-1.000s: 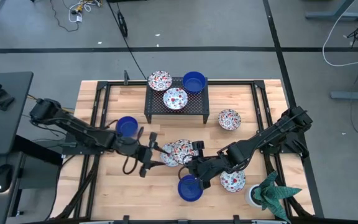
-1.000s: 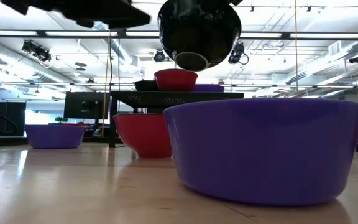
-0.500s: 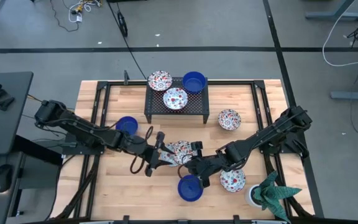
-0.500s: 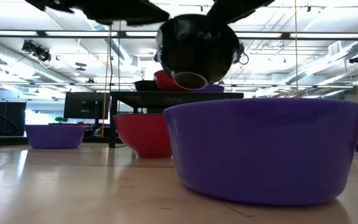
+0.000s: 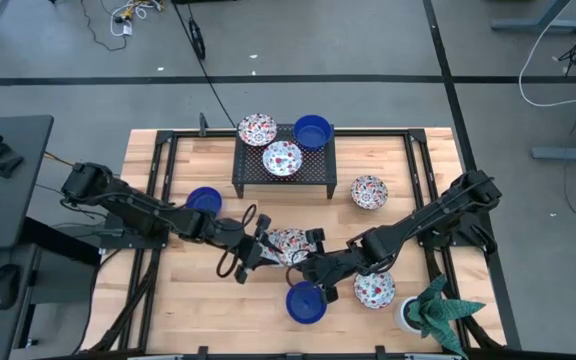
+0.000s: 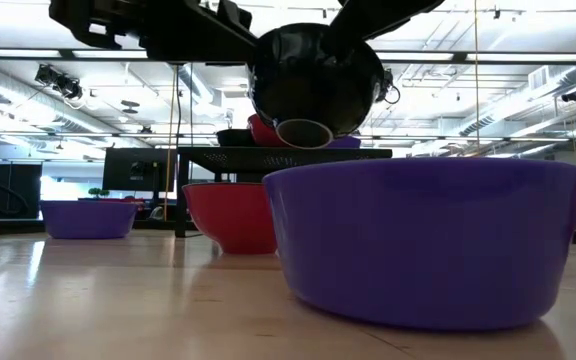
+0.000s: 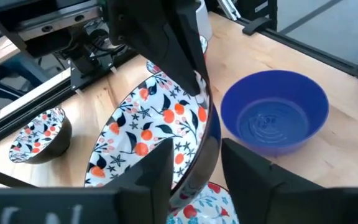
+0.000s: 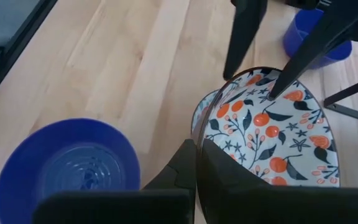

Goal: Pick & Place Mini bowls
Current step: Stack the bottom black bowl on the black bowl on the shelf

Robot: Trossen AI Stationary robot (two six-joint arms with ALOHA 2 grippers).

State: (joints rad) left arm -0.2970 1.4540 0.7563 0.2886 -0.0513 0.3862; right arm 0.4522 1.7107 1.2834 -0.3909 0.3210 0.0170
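Orange-and-navy floral glaze fills both wrist views: one patterned mini bowl (image 5: 290, 241) hangs lifted over the table's middle, above another floral bowl (image 7: 201, 200) lying beneath it. The right gripper (image 5: 316, 262) pinches its rim, one finger inside, one outside. The left gripper (image 5: 264, 243), a second ago short of the bowl with fingers spread, has closed in and now straddles the opposite rim — whether it presses yet, the pictures do not settle. In the low view the bowl's dark underside has come lower. Judged: a handover from right arm to left is forming.

Containers — the black rack (image 5: 250, 180) at the far side carries three bowls, two floral, one blue. A blue bowl (image 5: 305, 302) sits empty just near of the grippers; another blue bowl (image 5: 204, 201) stands left, floral bowls at right (image 5: 369, 192) and near right (image 5: 375, 290). All empty.
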